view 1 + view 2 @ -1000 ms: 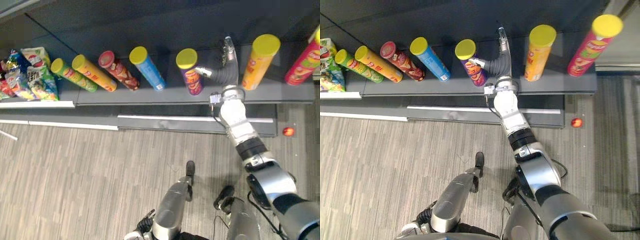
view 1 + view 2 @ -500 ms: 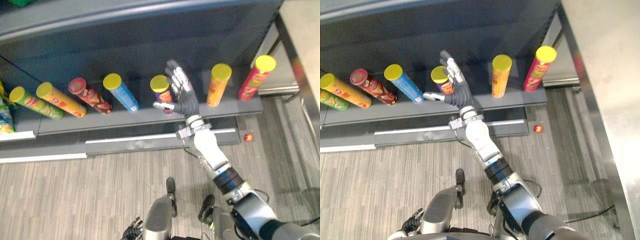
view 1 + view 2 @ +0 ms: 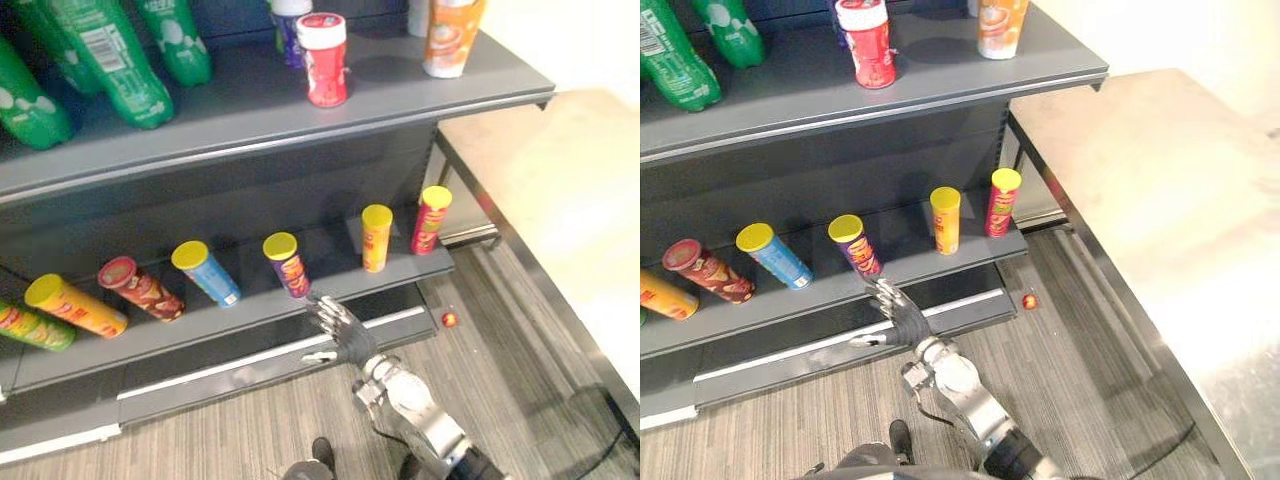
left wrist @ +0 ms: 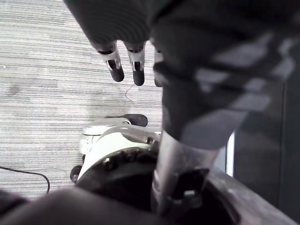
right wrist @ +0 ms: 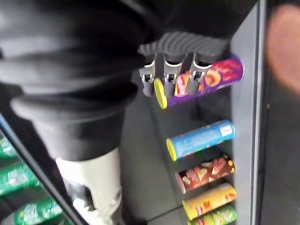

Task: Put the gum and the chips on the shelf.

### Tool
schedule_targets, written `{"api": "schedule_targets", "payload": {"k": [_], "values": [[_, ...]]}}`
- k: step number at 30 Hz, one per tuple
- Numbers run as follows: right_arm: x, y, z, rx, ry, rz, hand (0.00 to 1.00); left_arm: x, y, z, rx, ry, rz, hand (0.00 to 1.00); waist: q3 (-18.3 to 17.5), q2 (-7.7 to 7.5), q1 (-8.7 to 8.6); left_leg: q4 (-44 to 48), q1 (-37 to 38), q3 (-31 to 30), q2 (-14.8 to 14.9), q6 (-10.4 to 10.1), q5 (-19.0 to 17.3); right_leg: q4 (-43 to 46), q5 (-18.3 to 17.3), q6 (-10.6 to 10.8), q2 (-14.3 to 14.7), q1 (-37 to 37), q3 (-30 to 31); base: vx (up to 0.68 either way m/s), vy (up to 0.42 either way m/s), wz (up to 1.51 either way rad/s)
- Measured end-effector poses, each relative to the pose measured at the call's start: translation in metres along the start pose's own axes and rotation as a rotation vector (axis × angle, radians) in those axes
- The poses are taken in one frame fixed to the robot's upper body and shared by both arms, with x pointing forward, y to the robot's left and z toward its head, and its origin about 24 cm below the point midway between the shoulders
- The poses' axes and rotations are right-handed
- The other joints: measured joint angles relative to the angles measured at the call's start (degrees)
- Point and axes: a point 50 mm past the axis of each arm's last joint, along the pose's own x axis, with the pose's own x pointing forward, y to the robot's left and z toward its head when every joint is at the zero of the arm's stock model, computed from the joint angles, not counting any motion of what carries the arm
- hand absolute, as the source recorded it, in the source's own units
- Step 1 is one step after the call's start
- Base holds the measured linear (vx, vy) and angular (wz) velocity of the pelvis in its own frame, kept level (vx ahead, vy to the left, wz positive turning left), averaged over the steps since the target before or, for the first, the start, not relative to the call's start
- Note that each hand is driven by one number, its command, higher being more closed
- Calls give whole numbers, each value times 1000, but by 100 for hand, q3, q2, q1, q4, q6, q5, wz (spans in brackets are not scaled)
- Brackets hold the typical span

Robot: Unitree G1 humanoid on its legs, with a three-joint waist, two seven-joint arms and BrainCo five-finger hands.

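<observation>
Purple chips can [image 3: 287, 264] stands upright on lower shelf [image 3: 250, 312], between blue can [image 3: 205, 272] and orange can [image 3: 376, 237]. Right hand [image 3: 340, 328] just in front of purple can, fingers straight and spread, holding nothing. Left hand [image 4: 115, 70] over floor [image 4: 47, 70], fingers relaxed, empty.

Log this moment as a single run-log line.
right hand: open, empty, just before lower shelf | purple chips can: standing on shelf | left hand: open, empty, hanging

Green bottles [image 3: 110, 55] cut off at top — small red thing [image 3: 449, 319] unidentifiable.
</observation>
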Motion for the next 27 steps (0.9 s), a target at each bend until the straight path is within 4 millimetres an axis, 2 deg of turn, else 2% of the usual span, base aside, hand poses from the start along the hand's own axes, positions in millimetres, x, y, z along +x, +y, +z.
{"api": "schedule_targets", "payload": {"k": [6, 8, 9, 11, 13, 14, 16, 17, 21, 24, 25, 27], "values": [[-34, -26, -21, 26, 79, -120, 0, -1, 2, -2, 35, -3, 18, 0, -35, -22, -130, -5, 108, 147, -15, -15, -36, -7, 5, 5, 9, 30, 163, 3, 16, -13], [-58, -46, -31, 46, 118, -246, 0, -1, 3, -2, 51, -6, 21, 0, -36, -22, -144, -6, 112, 164, -15, -13, -41, -14, 7, 5, 19, 24, 191, -7, 1, -5], [-60, -49, -32, 47, 123, -261, 0, -1, 3, -2, 51, -7, 22, 0, -37, -22, -146, -6, 112, 165, -15, -13, -41, -15, 7, 5, 20, 24, 193, 0, 0, 0], [-78, -63, -41, 49, 165, -345, 0, -2, 5, -2, 49, -10, 29, 0, -38, -24, -156, -7, 114, 180, -15, -13, -43, -31, 13, 9, 32, 21, 227, 7, 2, -5], [-104, -78, -63, 54, 265, -456, 0, -3, 6, -4, 46, -5, 35, 0, -94, -29, -179, -9, 110, 212, -2, -17, -46, -114, 59, -7, 63, 15, 271, 24, 1, -9], [-110, -81, -69, 55, 293, -478, 0, -3, 7, -5, 41, -2, 37, 0, -117, -32, -192, -9, 110, 219, 0, -17, -46, -129, 65, -6, 69, 13, 277, 45, -1, -7], [-136, -89, -91, 90, 398, -567, 0, -4, 7, -11, 20, 16, 42, 0, -182, -42, -270, -9, 118, 226, 5, -29, -54, -161, 66, -7, 85, 23, 290, 45, -4, -3], [-142, -90, -96, 98, 423, -585, 0, -4, 8, -12, 14, 21, 46, 0, -188, -40, -296, -9, 127, 229, 7, -31, -55, -169, 69, -11, 90, 29, 294, 31, -6, -8], [-186, -96, -125, 189, 570, -762, 0, -5, 7, -21, -40, 62, 55, 0, -280, 3, -347, -10, 195, 286, 28, -49, -67, -218, 88, -28, 130, 64, 361, 17, -8, -11], [-199, -105, -130, 206, 582, -880, 0, -6, 8, -28, -69, 94, 65, 0, -323, -4, -431, -10, 235, 273, 33, -51, -68, -356, 155, -38, 155, 153, 346, -11, 1, 0], [-203, -108, -132, 215, 591, -914, 0, -6, 7, -30, -91, 106, 70, 0, -356, 51, -439, -10, 272, 275, 34, -51, -69, -424, 188, -34, 160, 216, 346, -38, 4, -1], [-210, -109, -136, 234, 617, -978, 0, -7, 7, -33, -107, 120, 76, 0, -386, 9, -435, -11, 289, 264, 34, -55, -74, -471, 193, -32, 158, 241, 340, -16, 2, 2]]}}
